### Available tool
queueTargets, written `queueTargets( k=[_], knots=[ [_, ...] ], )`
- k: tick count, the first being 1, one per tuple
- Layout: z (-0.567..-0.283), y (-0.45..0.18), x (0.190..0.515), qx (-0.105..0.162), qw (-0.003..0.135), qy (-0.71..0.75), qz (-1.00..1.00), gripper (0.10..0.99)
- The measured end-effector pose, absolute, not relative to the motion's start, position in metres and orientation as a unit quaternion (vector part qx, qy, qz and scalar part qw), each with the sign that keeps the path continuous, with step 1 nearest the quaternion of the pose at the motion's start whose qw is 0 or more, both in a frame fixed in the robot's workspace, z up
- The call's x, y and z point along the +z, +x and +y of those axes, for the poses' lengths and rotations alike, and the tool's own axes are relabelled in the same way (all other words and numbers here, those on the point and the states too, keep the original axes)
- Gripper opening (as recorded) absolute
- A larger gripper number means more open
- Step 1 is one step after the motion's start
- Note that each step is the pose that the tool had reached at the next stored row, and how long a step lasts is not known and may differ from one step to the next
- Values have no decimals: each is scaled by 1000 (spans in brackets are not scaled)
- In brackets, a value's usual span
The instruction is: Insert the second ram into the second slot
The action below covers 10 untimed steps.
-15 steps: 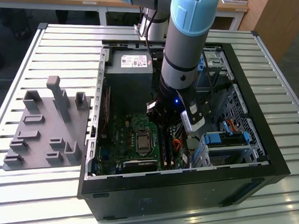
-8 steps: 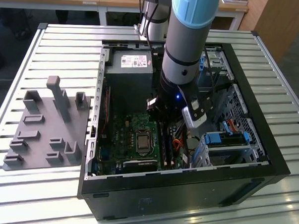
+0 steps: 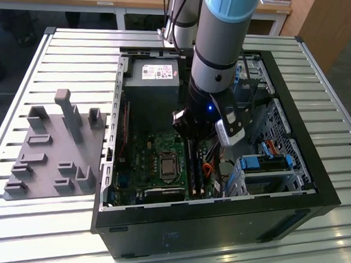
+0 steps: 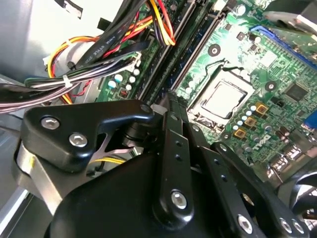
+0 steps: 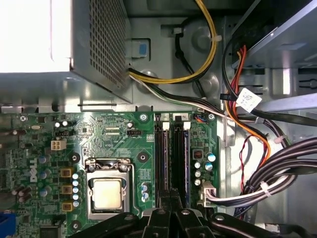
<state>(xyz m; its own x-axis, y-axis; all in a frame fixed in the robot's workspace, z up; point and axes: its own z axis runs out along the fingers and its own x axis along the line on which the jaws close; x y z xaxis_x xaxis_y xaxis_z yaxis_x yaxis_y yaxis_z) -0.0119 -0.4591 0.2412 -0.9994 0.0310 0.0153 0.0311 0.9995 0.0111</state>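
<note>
My gripper [image 5: 171, 192] hangs low over the green motherboard [image 5: 109, 134] inside the open computer case [image 3: 294, 84]. Its black fingers [image 4: 171, 106] are drawn together, right above the near end of the two long black memory slots [image 5: 162, 158]. A thin bluish stick, the second ram [image 5: 181, 158], stands edge-up along the slot farther from the processor socket [image 5: 108, 192] and runs under the fingertips. Whether the fingers pinch it or only rest over it is hidden. In the exterior view the gripper [image 3: 193, 145] sits just above the slots [image 3: 195, 176].
Cable bundles [image 5: 277, 163] crowd the side of the slots away from the socket. The silver power supply [image 5: 74, 44] lies beyond the board, and a drive cage [image 3: 266, 170] fills the case at the exterior view's right. A grey parts holder [image 3: 55, 146] stands on the slatted table outside.
</note>
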Motion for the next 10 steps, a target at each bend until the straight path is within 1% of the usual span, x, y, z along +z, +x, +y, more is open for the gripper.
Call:
queueTargets(
  k=[10],
  knots=[
    [-459,-12,251,-6,8,-16,-1000,106]
  ],
)
